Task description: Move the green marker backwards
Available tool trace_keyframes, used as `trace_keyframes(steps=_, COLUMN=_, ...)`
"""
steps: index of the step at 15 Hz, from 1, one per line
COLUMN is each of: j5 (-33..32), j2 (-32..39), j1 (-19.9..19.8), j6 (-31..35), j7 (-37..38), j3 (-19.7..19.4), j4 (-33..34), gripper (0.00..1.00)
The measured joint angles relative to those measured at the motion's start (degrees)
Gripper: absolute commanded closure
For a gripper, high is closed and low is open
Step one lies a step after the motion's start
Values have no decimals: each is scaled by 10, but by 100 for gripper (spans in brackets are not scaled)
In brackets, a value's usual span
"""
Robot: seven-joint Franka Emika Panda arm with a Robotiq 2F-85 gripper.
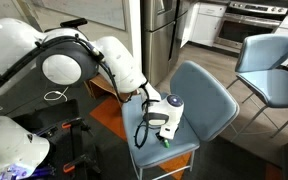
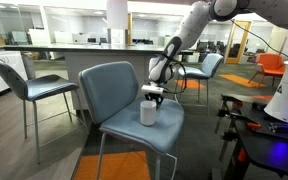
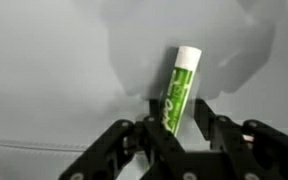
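Observation:
The green marker [image 3: 180,88] is a thin bright-green stick with a white cap end. In the wrist view it sits between my gripper's [image 3: 181,122] two black fingers, which are closing around its lower end. In an exterior view its green tip [image 1: 167,140] pokes out below the gripper [image 1: 162,128], just above the blue chair seat [image 1: 199,100]. In an exterior view the gripper [image 2: 154,95] hangs right above the white mug [image 2: 149,112], and the marker is too small to make out.
The white mug stands on the seat of the blue chair [image 2: 114,105] and shows beside the gripper [image 1: 173,103]. Other blue chairs [image 1: 269,70] [image 2: 29,85] stand around. An orange floor mat [image 2: 109,165] lies below the chair. A counter [image 2: 64,48] runs behind.

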Motion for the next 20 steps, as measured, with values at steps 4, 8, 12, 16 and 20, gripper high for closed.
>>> trace_keyframes(steps=4, j5=-5, j2=1, j1=18, j6=0, j7=0, j3=-21, j4=8, gripper=95)
trace_keyframes(steps=8, j5=-15, j2=3, j1=32, j6=0, j7=-4, j3=-32, j4=19, gripper=95)
trace_keyframes(steps=12, j5=-21, j2=12, j1=38, j6=0, j7=-29, j3=-31, j4=48, gripper=95)
trace_keyframes(steps=16, j5=-23, j2=39, j1=35, j6=-2, j7=-51, j3=-29, j4=97, gripper=95)
trace_keyframes(steps=20, j5=-23, j2=78, j1=28, j6=-7, j7=-72, j3=-28, j4=152, gripper=77)
